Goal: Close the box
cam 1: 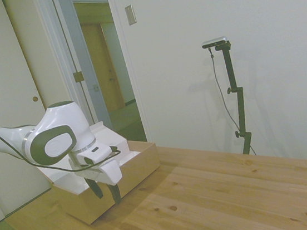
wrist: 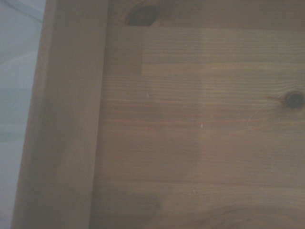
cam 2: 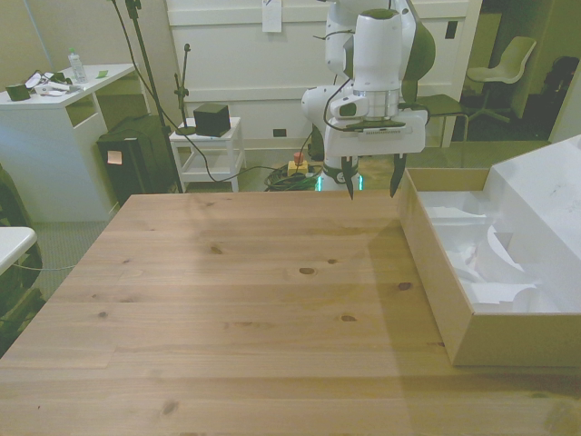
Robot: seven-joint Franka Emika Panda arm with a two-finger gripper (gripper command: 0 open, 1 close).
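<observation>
The box (cam 2: 436,272) sits open at the front view's right of the bench (cam 2: 236,300), lid (cam 2: 545,195) raised on its far side, while the empty pincer (cam 2: 372,189), fingers spread, hangs just outside its wall, probably to reach the lid.

The box (cam 2: 436,272) lies open at the front view's right on the wooden surface (cam 2: 227,300), its white lid (cam 2: 545,195) raised. The claw (cam 2: 372,189) hangs with fingers spread, just beside the box's far corner.
</observation>
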